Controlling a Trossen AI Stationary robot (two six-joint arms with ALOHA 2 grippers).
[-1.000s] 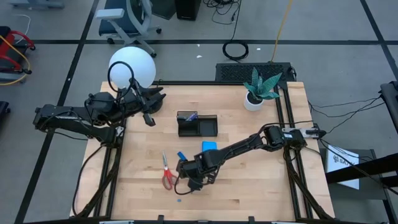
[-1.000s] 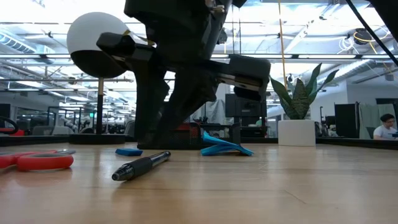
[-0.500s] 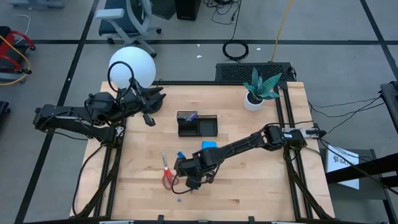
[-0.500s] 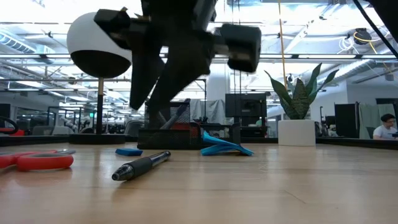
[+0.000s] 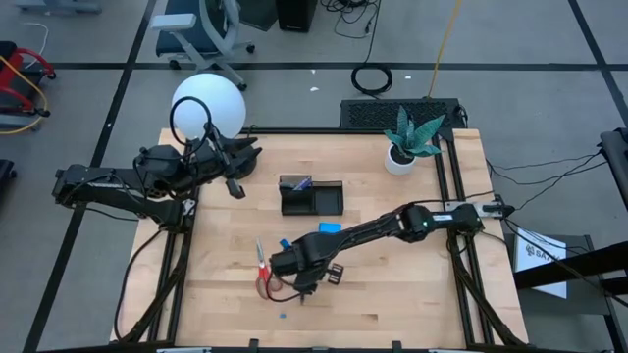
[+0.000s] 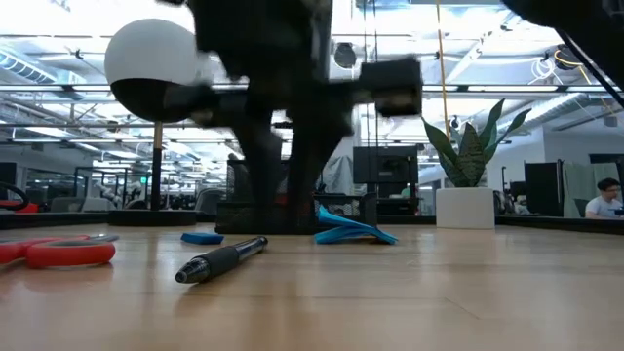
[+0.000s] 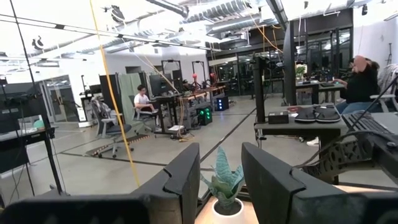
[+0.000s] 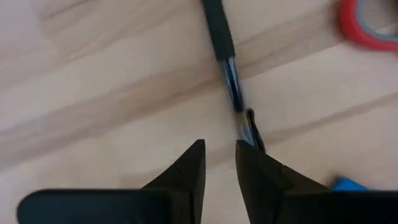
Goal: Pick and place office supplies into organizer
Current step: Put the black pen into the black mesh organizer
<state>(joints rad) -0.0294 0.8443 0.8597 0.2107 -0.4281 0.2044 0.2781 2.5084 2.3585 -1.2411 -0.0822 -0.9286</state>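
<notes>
My right gripper (image 5: 296,278) (image 8: 221,151) points down over the near-left part of the table, open by a narrow gap. A black pen (image 8: 222,50) (image 6: 222,260) lies flat on the wood, and its clip end reaches just ahead of one fingertip. The red-handled scissors (image 5: 262,272) (image 6: 58,252) lie flat just left of that gripper. The blue note pad (image 5: 329,228) lies near the black organizer (image 5: 312,197), which has a blue pen (image 5: 300,183) in it. A small blue piece (image 5: 285,243) lies beyond the scissors. My left gripper (image 5: 235,182) (image 7: 221,167) waits at the far left, slightly open and holding nothing.
A white globe lamp (image 5: 208,106) stands at the far-left corner and a potted plant (image 5: 407,142) (image 6: 468,185) at the far right. A tiny blue speck (image 5: 283,316) lies near the near edge. Bare wood spreads right of my right arm. People sit in the room beyond.
My right gripper has moved slightly toward the table's right, away from the scissors, and has turned about its wrist while hovering over the pen. The pen, scissors and note pad lie where they were.
</notes>
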